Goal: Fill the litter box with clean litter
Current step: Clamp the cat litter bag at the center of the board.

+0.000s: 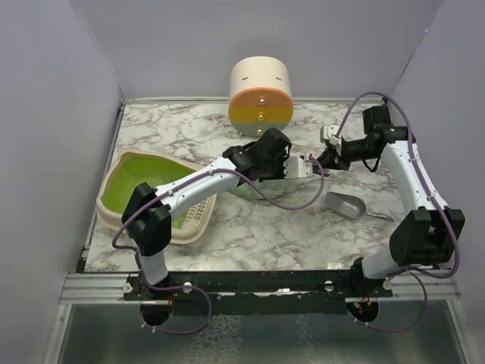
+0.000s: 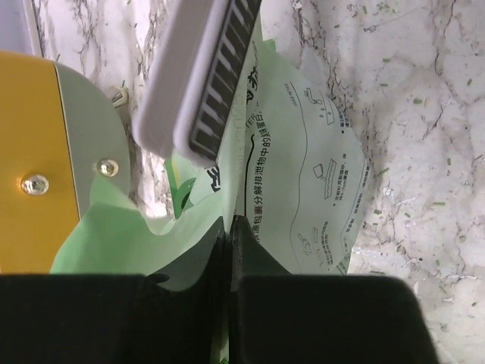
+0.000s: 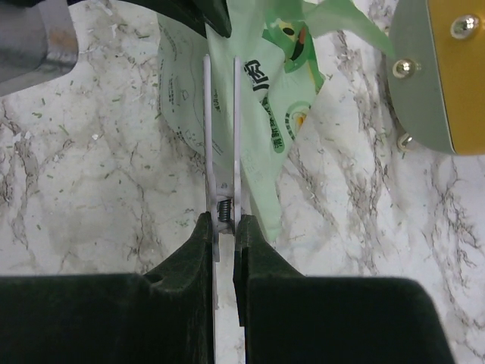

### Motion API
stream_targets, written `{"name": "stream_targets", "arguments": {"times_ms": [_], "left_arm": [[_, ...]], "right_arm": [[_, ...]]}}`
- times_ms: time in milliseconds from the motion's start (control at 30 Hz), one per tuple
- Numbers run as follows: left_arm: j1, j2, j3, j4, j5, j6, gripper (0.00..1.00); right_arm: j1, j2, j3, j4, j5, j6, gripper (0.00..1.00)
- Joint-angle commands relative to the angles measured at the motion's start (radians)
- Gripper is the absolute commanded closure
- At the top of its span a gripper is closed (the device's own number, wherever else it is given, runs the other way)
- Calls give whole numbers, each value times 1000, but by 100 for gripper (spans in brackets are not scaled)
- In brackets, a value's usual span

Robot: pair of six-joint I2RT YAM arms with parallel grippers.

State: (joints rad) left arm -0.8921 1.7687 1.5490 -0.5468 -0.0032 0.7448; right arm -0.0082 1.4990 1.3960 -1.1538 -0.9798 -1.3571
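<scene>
The litter box (image 1: 112,216), cream with a lime-green inside, sits at the table's left. A mint-green printed bag (image 2: 303,174) lies mid-table, and the clean litter in it is hidden. My left gripper (image 2: 229,227) is shut on a fold of the bag's edge. A white spring clip (image 3: 221,121) is held open at the bag (image 3: 273,114), and my right gripper (image 3: 225,224) is shut on the clip's handles. In the top view the two grippers meet at the clip (image 1: 307,167), the left gripper (image 1: 292,168) from the left and the right gripper (image 1: 322,161) from the right.
A cream cylinder (image 1: 261,95) with orange, yellow and teal bands stands at the back, close behind the bag. A grey metal scoop (image 1: 347,205) lies to the right of the bag. Small litter specks dot the marble tabletop (image 3: 98,174). Walls enclose the table.
</scene>
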Motion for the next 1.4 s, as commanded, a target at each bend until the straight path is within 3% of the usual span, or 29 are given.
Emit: {"name": "stream_targets", "arguments": {"times_ms": [0,233,667,867,1367], "left_arm": [[3,18,68,-69,83,-26,100],[9,0,99,-107,147,-50,100],[27,-24,95,-115,133,-90,100],[28,-10,108,-103,128,-107,100],[28,-3,109,-72,166,-143,100]], "right_arm": [[35,-23,-65,174,54,55,99],[37,4,-88,238,75,36,99],[37,-65,-197,189,23,-216,99],[37,-157,-301,292,48,-196,99],[38,-135,-248,447,62,-56,99]]}}
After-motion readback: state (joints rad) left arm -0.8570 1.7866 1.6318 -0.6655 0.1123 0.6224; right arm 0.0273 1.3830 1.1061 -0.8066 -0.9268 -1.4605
